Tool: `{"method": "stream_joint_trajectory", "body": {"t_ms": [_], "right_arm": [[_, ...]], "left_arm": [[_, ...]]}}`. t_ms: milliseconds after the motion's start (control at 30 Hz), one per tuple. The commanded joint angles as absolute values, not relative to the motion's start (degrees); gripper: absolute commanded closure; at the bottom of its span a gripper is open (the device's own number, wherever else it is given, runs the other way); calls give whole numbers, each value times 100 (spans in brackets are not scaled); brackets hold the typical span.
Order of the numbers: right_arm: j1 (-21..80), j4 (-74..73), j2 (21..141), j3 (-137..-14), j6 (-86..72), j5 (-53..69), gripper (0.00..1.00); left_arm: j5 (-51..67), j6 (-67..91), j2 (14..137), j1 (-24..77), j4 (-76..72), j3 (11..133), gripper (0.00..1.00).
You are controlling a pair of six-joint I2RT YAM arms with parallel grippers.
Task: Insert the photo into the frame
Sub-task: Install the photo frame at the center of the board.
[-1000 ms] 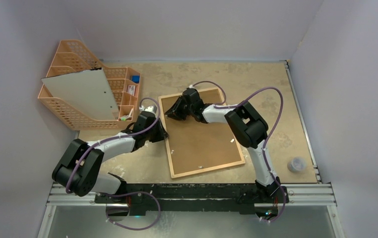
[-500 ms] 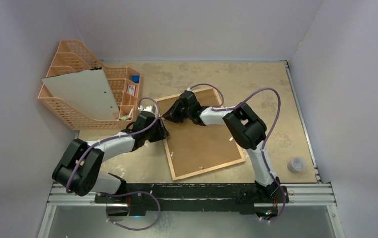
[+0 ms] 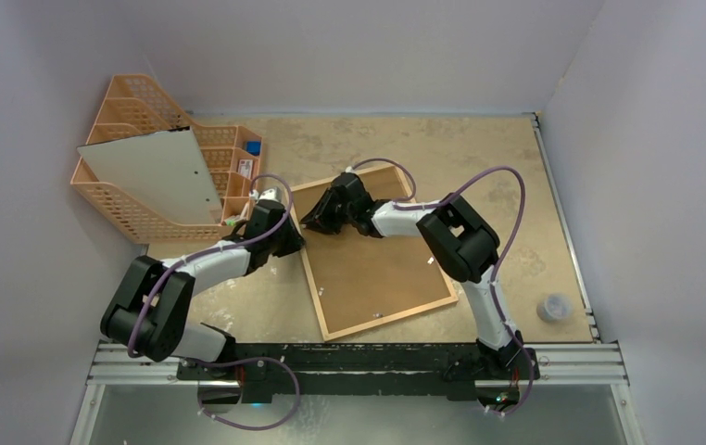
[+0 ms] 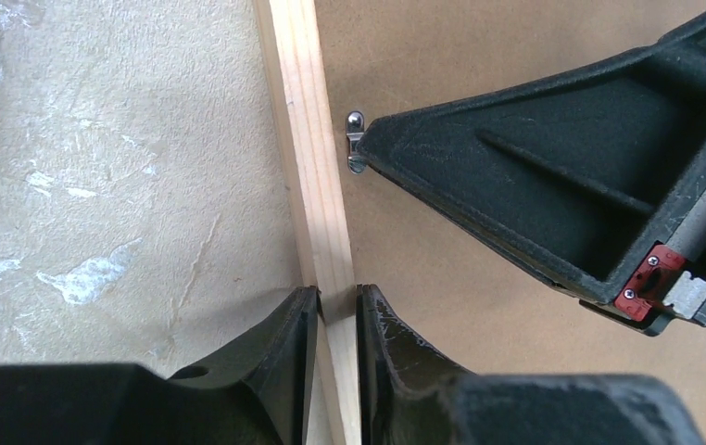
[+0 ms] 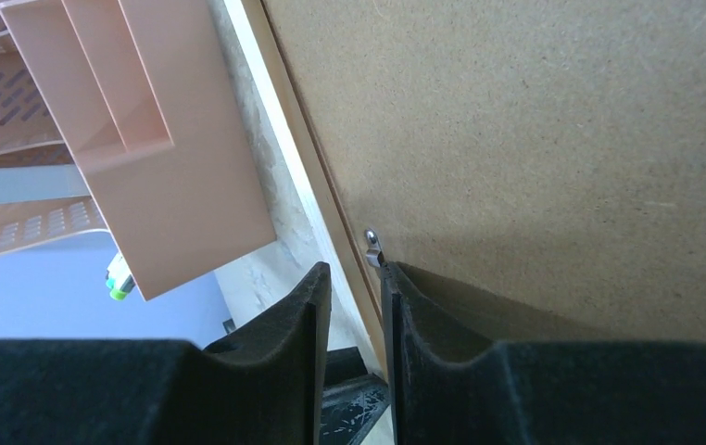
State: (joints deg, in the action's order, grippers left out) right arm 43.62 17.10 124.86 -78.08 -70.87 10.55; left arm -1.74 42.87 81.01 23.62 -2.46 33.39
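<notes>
The frame (image 3: 391, 318) lies face down in the middle of the table, its brown hardboard backing (image 3: 377, 264) facing up. My left gripper (image 3: 299, 241) is shut on the frame's left light-wood edging (image 4: 308, 167), one finger on each side (image 4: 337, 297). My right gripper (image 3: 307, 222) reaches in from the right. Its jaws (image 5: 357, 273) stand a narrow gap apart with nothing between them. One fingertip (image 4: 372, 139) presses against a small metal clip (image 5: 371, 246) on the backing beside the edging (image 5: 284, 102). The photo is out of view.
An orange mesh organizer (image 3: 108, 213) stands at the far left with a pale grey sheet (image 3: 159, 176) leaning in it, close to the frame's far left corner. A small grey cup (image 3: 554, 307) sits near the right edge. Walls close in the table on three sides.
The frame has turned slightly, its far end swinging left. My left gripper has shifted further along the left edging. My right gripper has slid a little toward the near side, to the clip.
</notes>
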Motion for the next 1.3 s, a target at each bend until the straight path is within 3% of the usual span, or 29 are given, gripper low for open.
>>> {"method": "stream_joint_trajectory", "body": {"t_ms": [0, 533, 967, 1267], "right_arm": [[4399, 1280, 12325, -7731, -6850, 993, 71], [4402, 1561, 12716, -7958, -6737, 1318, 73], [4234, 1429, 11934, -7596, -6548, 265, 73], [4212, 1544, 12370, -7848, -6334, 807, 74]], "left_arm": [[-115, 4276, 8135, 2320, -446, 3391, 79], [166, 4008, 8412, 2312, -529, 3421, 86], [50, 3978, 8306, 2312, -449, 3391, 86], [178, 3864, 8236, 2312, -637, 3311, 93]]}}
